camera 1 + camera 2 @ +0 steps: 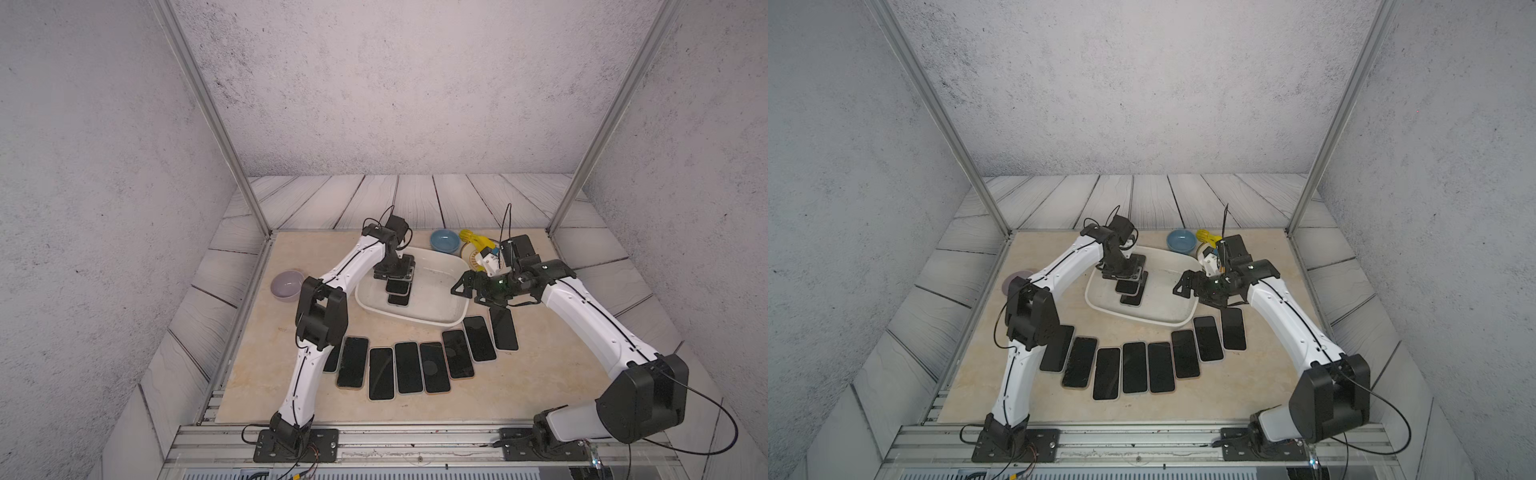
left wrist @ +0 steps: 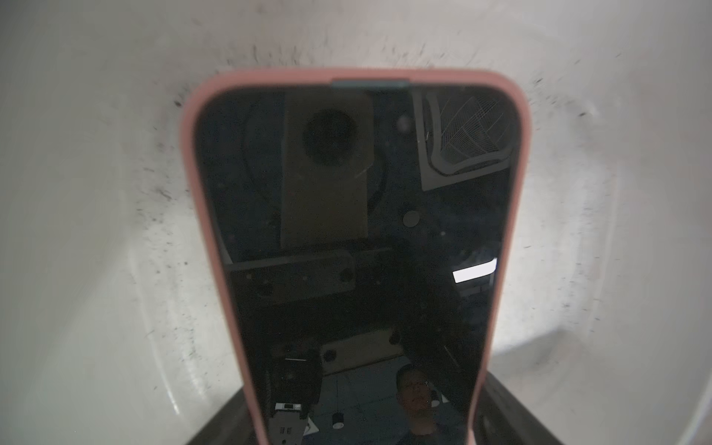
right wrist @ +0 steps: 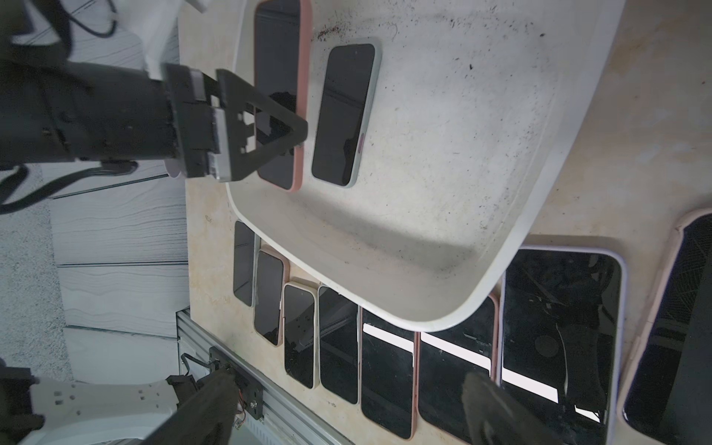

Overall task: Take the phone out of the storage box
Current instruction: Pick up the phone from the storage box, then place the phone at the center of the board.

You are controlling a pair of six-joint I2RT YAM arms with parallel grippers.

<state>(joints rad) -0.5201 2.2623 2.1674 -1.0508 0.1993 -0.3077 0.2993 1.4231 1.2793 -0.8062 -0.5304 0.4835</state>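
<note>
The white storage box (image 1: 417, 319) (image 1: 1142, 318) (image 3: 443, 319) stands mid-table, its scuffed floor (image 2: 96, 231) showing in the left wrist view. Inside it, my left gripper (image 1: 395, 276) (image 1: 1124, 276) (image 2: 364, 420) (image 3: 296, 133) is shut across the width of a pink-cased phone (image 1: 397, 286) (image 1: 1126, 286) (image 2: 354, 231) (image 3: 277, 57) lying screen up. That phone is raised off the floor. A second phone (image 1: 400, 300) (image 1: 1131, 300) (image 3: 345, 115) in a pale grey case lies beside it. My right gripper (image 1: 469, 291) (image 1: 1192, 291) (image 3: 352, 404) hovers open and empty by the box's right front corner.
Several phones (image 1: 409, 368) (image 1: 1136, 368) lie screen up in an arc in front of the box. A lilac bowl (image 1: 287, 284) sits at the left. A blue bowl (image 1: 444, 242) and a yellow and white object (image 1: 478, 247) stand behind the box. Metal posts mark the back corners.
</note>
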